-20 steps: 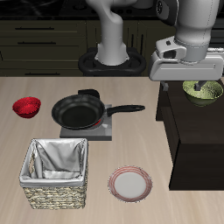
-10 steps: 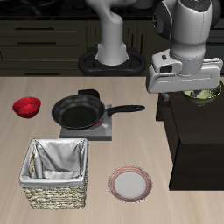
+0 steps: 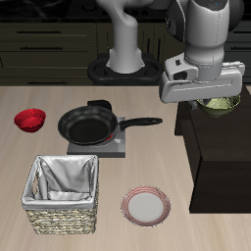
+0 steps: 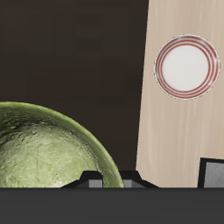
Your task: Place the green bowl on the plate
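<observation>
I have the hand (image 3: 218,101) up over the dark raised cabinet beside the desk, and the green bowl (image 3: 220,103) sits right under it, mostly in view below the hand's grey body in the exterior view. In the wrist view the green bowl (image 4: 48,147) fills the space next to the fingertips, its speckled inside facing up, with the rim running close to the fingers. I judge that I'm gripping its rim and carrying it, since the bowl appears to hang with the hand clear of the cabinet top, but I cannot tell for certain from either picture whether the fingers are closed on it or only around it; the fingertips themselves show, one on each side of the rim.

Outward from there, the plate (image 3: 146,206) lies on the desk (image 3: 196,230) near its front edge, bare, well apart from the bowl. The wrist view shows the plate (image 4: 186,67) on the pale wood just past the cabinet's edge. Beside it stands a woven basket (image 3: 63,194) with a cloth lining, and farther back a black frying pan (image 3: 90,125) rests on a small burner, with a small red bowl (image 3: 30,120) beyond that.

So by my reading the pickup looks done or nearly so. Left to do: carry the bowl across toward the front edge, lower it centred on the plate, and let go.
</observation>
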